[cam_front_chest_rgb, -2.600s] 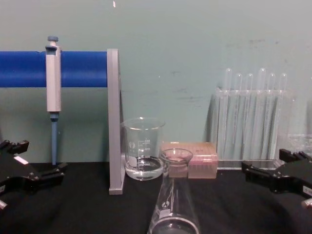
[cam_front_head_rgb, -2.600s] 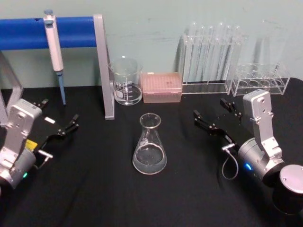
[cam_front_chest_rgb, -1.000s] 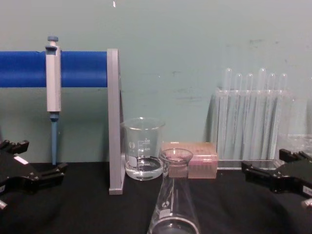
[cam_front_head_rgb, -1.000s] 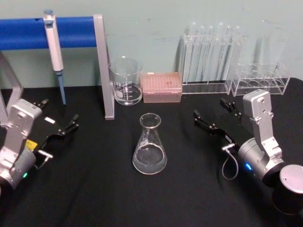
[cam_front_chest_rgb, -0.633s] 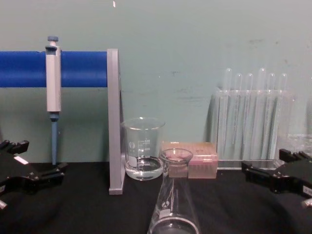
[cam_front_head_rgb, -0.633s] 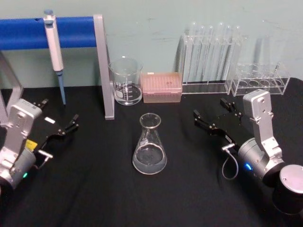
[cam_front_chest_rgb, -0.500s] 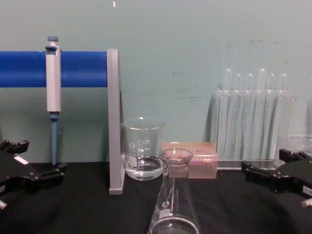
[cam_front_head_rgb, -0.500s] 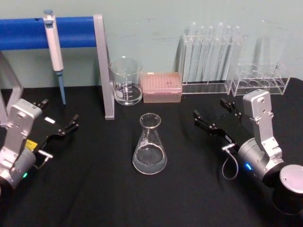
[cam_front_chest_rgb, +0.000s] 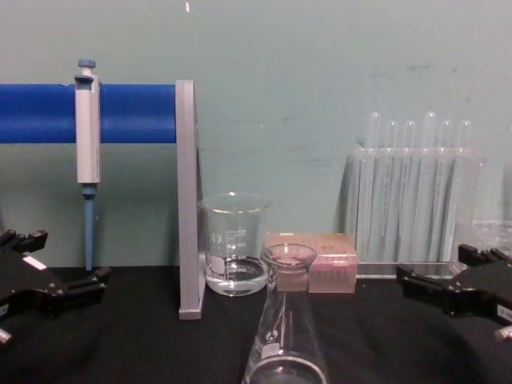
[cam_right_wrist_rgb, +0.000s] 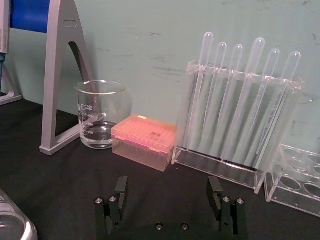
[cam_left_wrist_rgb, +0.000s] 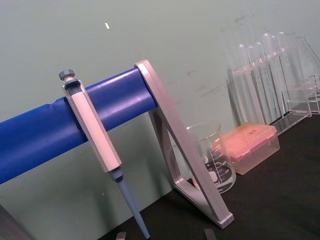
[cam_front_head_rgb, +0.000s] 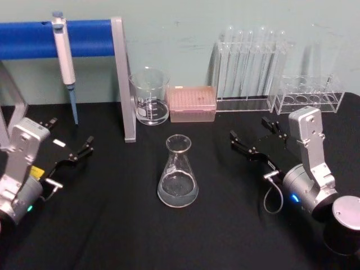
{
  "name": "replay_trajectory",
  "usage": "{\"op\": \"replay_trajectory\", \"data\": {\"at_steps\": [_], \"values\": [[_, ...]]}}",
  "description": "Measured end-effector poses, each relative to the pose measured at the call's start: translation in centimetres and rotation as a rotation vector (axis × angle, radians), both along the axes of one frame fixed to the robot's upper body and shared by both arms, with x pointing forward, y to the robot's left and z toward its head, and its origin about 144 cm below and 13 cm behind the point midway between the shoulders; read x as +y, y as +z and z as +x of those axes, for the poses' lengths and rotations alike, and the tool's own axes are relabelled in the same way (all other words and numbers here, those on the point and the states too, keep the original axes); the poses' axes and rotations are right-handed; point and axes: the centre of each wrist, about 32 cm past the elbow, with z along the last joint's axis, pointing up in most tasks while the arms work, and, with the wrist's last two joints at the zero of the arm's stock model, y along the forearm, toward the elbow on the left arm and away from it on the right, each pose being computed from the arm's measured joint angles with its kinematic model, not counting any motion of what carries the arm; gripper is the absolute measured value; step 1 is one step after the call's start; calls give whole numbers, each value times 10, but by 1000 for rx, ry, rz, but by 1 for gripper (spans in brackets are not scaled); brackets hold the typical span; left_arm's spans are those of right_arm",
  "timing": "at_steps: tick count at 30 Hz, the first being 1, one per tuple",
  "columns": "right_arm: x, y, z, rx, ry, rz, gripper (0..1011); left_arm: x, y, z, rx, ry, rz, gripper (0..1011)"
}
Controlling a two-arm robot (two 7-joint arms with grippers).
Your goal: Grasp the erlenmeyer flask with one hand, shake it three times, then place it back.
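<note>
The clear glass erlenmeyer flask [cam_front_head_rgb: 178, 171] stands upright on the black table, midway between the two arms, and rises at the bottom centre of the chest view [cam_front_chest_rgb: 284, 332]. A sliver of its base [cam_right_wrist_rgb: 12, 225] shows in the right wrist view. My right gripper [cam_front_head_rgb: 253, 130] hovers to the flask's right, open and empty, a clear gap apart from it; its jaws stand wide in the right wrist view [cam_right_wrist_rgb: 167, 189]. At the left of the table my left gripper [cam_front_head_rgb: 68, 138] is open and holds nothing.
A glass beaker [cam_front_head_rgb: 149, 97] and a pink tip box [cam_front_head_rgb: 193, 103] stand behind the flask. A pipette [cam_front_head_rgb: 64, 56] hangs on the blue bar stand [cam_front_head_rgb: 122, 79] at the back left. At the back right stand a test tube rack [cam_front_head_rgb: 247, 70] and a low clear rack [cam_front_head_rgb: 308, 94].
</note>
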Motion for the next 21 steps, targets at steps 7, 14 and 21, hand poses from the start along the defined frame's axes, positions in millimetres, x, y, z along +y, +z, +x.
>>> {"op": "replay_trajectory", "data": {"at_steps": [7,14,21], "values": [[0,0,0,0,0,0,1002,0,0,0,0,0,0,1001],[0,0,0,0,0,0,1002,0,0,0,0,0,0,1001],[0,0,0,0,0,0,1002,0,0,0,0,0,0,1001]]}}
